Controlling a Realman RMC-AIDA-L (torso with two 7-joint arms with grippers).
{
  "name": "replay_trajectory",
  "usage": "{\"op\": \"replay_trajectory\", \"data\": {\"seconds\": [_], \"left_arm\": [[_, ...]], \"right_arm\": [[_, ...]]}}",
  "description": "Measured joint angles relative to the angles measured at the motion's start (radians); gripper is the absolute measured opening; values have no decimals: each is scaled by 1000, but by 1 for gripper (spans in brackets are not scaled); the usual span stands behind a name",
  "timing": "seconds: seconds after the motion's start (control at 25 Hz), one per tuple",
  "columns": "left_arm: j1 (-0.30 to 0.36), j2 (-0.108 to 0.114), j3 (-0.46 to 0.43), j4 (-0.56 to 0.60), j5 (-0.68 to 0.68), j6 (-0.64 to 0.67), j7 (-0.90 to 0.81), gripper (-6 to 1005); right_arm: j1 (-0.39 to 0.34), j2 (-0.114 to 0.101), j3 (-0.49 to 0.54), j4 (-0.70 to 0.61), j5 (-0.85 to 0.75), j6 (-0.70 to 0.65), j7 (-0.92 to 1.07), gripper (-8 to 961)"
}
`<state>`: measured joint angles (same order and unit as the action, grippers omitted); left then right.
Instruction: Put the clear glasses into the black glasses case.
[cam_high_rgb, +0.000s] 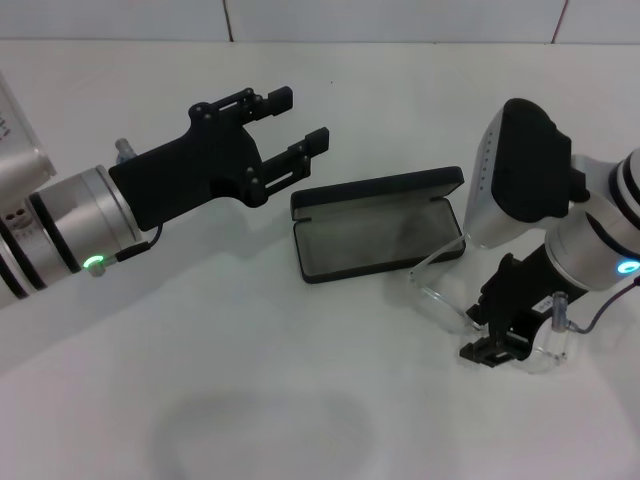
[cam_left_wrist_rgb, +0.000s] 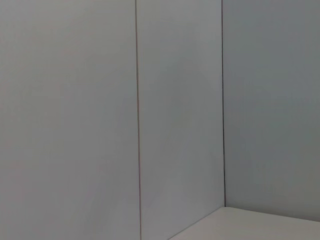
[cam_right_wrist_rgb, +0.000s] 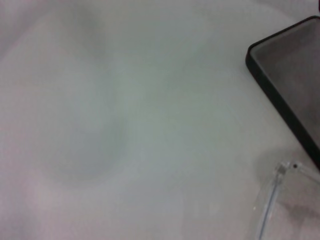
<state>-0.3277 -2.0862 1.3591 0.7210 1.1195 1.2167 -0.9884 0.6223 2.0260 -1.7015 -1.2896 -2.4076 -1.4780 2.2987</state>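
Currently logged: right gripper was low over the white table, fingers closing on the clear glasses. One clear arm stretched from it toward the black glasses case, which lay open just beyond and to its left, grey lining up, nothing in it. Left gripper hovered raised, past the case's far left end, fingers spread apart, holding nothing.

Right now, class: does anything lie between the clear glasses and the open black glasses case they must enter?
Nothing visible does. The clear glasses, at the right gripper, sit just beside the black glasses case, whose lid is open. The left gripper hovers behind it.
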Motion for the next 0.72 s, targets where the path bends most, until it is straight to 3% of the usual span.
{"op": "replay_trajectory", "data": {"seconds": [0.28, 0.52, 0.72], "left_arm": [[-1, -2, 0, -2, 0, 0, 1, 606], [-1, -2, 0, -2, -11, 5, -8, 606], [-1, 1, -1, 7, -34, 37, -79, 606]], "right_arm": [[-5, -3, 4, -20, 0, 1, -8, 412], [-9, -11, 31, -36, -7, -45, -34, 199], [-65, -9, 241, -128, 52, -165, -167, 131]]}}
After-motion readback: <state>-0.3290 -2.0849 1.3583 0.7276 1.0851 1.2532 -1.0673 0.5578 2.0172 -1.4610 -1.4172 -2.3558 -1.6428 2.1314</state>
